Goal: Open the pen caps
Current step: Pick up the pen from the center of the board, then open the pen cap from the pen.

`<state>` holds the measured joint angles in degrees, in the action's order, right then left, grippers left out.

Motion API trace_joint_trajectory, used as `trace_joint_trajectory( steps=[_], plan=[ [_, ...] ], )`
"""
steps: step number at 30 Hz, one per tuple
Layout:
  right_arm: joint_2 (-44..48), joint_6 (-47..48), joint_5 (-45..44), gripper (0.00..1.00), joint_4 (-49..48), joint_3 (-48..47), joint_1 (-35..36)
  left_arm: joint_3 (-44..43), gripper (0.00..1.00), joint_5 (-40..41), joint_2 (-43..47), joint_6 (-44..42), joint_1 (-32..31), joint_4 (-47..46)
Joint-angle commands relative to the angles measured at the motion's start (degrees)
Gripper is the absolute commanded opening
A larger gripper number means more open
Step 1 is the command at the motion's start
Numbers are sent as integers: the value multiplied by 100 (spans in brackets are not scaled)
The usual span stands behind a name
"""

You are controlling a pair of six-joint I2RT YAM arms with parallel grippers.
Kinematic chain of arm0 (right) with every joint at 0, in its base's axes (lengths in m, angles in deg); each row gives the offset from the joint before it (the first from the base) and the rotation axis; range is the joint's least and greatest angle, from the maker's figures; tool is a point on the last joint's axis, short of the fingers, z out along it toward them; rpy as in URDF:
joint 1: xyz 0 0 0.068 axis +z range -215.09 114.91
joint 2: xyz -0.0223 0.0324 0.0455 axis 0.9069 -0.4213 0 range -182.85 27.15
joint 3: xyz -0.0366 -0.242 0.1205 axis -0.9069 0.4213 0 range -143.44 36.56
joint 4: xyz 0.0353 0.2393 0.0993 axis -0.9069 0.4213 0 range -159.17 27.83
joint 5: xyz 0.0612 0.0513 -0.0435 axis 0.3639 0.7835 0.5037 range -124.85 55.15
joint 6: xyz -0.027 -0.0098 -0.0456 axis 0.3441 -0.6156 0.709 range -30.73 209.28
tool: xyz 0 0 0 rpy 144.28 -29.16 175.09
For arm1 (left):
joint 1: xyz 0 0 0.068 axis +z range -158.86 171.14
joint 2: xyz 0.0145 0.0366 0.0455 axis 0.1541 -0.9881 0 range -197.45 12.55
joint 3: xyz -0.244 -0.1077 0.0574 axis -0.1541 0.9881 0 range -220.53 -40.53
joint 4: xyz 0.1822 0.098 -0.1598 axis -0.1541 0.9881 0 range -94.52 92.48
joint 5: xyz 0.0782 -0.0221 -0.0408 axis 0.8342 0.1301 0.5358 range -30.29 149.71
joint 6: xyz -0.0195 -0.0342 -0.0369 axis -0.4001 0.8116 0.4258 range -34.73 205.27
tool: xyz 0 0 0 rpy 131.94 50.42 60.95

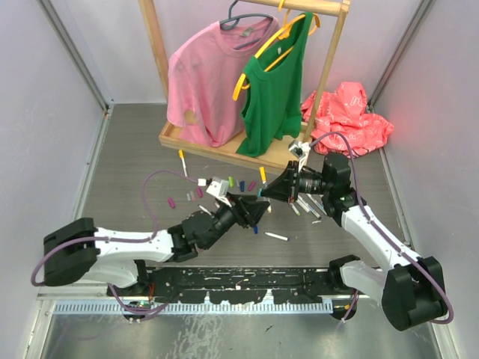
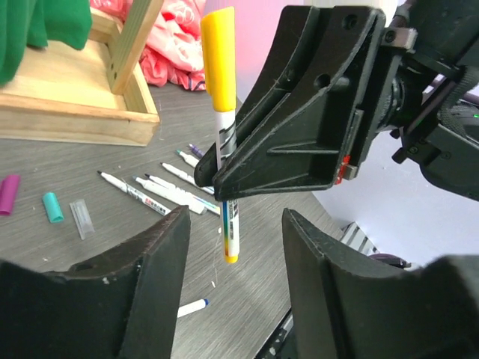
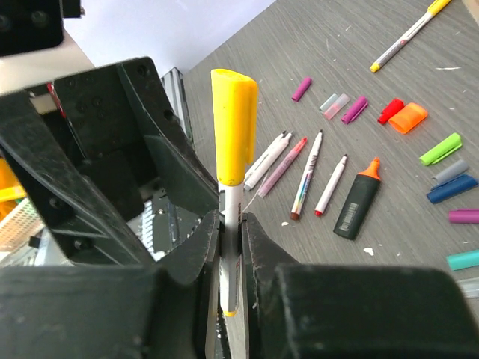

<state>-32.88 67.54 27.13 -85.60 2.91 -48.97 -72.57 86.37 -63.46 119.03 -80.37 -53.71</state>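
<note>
Looking at the marker (image 3: 230,200), you find your right claw (image 3: 228,228) clamped on its barrel, hiding the middle; the yellow cap (image 3: 233,123) shows above, left claw (image 2: 236,224) apart beside its uncapped end.

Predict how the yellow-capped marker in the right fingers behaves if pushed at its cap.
The yellow-capped marker looks stiff: its barrel stands straight. Probably light, as the right fingers pinch only a short stretch. Gripped below the cap, it might pivot.

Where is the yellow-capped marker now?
In the left wrist view, the yellow-capped marker stands upright above the table, clamped in the right gripper, just beyond the open left gripper.
</note>
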Motion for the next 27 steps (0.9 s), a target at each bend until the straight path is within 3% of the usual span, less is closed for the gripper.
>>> trace_joint_trajectory(
  steps=[1,5,11,18,27],
  plan=[
    [35,1036,-105,1,839,-502,0,244,58,10,815,-173,68,-1],
    [22,2134,-153,1,1822,-800,4,403,75,-654,1404,40,471,302],
    [1,2950,-368,1,2684,-1064,3,5,79,-1605,1839,691,1204,1477],
    [-44,3120,-486,1,2844,-1116,12,-1251,78,-943,1444,1201,1244,3479],
    [-122,3140,-547,1,2897,-1135,7,-2148,71,-252,565,1546,962,4047]
  ],
)
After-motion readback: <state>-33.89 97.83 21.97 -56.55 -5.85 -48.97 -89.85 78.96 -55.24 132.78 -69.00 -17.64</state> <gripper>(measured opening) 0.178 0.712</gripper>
